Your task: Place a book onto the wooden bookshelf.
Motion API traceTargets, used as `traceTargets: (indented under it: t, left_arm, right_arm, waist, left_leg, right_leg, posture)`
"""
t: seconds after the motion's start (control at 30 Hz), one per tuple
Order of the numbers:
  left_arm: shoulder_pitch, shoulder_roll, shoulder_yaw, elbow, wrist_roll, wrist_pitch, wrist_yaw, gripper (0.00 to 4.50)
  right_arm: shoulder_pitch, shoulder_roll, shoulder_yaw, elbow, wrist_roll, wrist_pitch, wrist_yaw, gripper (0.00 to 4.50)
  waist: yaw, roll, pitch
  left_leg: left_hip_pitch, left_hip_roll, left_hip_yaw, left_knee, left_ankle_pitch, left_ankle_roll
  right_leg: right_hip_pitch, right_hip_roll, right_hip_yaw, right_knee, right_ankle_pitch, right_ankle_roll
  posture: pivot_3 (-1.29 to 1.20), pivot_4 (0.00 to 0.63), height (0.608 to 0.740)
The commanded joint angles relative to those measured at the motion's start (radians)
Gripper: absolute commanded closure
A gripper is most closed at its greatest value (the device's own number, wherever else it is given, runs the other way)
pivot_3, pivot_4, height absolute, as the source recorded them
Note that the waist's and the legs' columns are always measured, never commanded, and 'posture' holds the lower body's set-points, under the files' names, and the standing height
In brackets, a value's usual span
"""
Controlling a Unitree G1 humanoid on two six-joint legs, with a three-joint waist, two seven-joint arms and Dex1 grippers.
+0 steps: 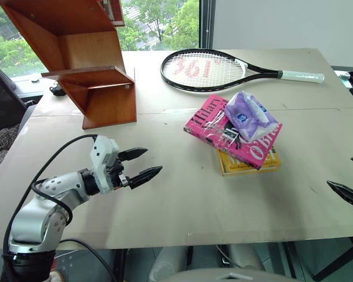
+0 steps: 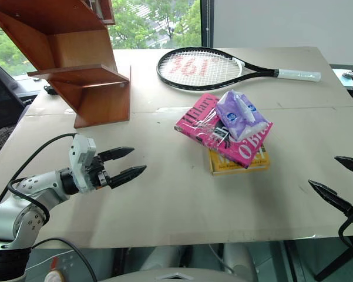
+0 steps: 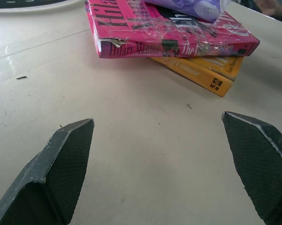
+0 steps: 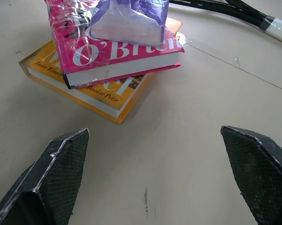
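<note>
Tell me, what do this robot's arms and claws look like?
The left arm is silver-grey metal with rounded joints, a white block at the wrist and a black cable looping alongside. Its left claw and the right claw each have two black pointed fingers with textured inner pads.

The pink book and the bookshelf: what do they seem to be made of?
The pink book: a paper paperback, apparently under glossy clear plastic wrap; the film wrinkles and glints, and page edges show. The bookshelf: reddish-brown wood or veneer with a smooth, polished-looking finish; whether it is solid wood I cannot tell.
</note>
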Motion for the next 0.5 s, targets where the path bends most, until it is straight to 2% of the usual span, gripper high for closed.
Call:
traceTargets:
  t: [0.03, 0.23, 0.33, 0.5]
  left_arm:
    - [-0.031, -0.003, 0.017, -0.037, -0.013, -0.01, 0.012, 0.0]
    - [-0.13, -0.09, -0.04, -0.125, -0.061, 0.047, 0.123, 0.0]
    - [-0.189, -0.1, -0.065, -0.126, -0.052, 0.053, 0.142, 0.0]
    - [-0.242, -0.084, -0.061, -0.135, -0.083, 0.069, 0.117, 0.0]
  right_arm:
    - [-0.023, -0.01, 0.005, -0.033, 0.001, 0.011, -0.053, 0.05]
    - [-0.127, 0.021, 0.138, -0.106, 0.024, 0.088, -0.222, 0.05]
    - [-0.201, -0.006, 0.215, -0.135, -0.003, 0.139, -0.309, 0.05]
    - [-0.355, -0.007, 0.305, -0.14, 0.048, 0.203, -0.391, 0.05]
  waist:
    - [0.0, 0.0, 0.0]
    - [0.0, 0.0, 0.0]
    - [-0.002, 0.0, 0.0]
    - [-0.003, 0.0, 0.0]
  left_leg:
    - [0.0, 0.0, 0.0, 0.0, 0.0, 0.0]
    - [0.0, 0.0, 0.0, 0.001, 0.0, 0.0]
    - [0.0, 0.0, 0.0, 0.001, 0.0, 0.0]
    - [0.0, 0.0, 0.0, 0.001, 0.0, 0.0]
  right_leg:
    - [0.0, 0.0, 0.0, 0.0, 0.0, 0.0]
    - [0.0, 0.0, 0.0, 0.001, 0.0, 0.0]
    - [0.0, 0.0, 0.0, 0.001, 0.0, 0.0]
    - [0.0, 0.0, 0.0, 0.001, 0.0, 0.0]
  posture:
    - [0.0, 0.15, 0.74]
    - [0.0, 0.15, 0.74]
    - [0.0, 0.15, 0.74]
    - [0.0, 0.15, 0.74]
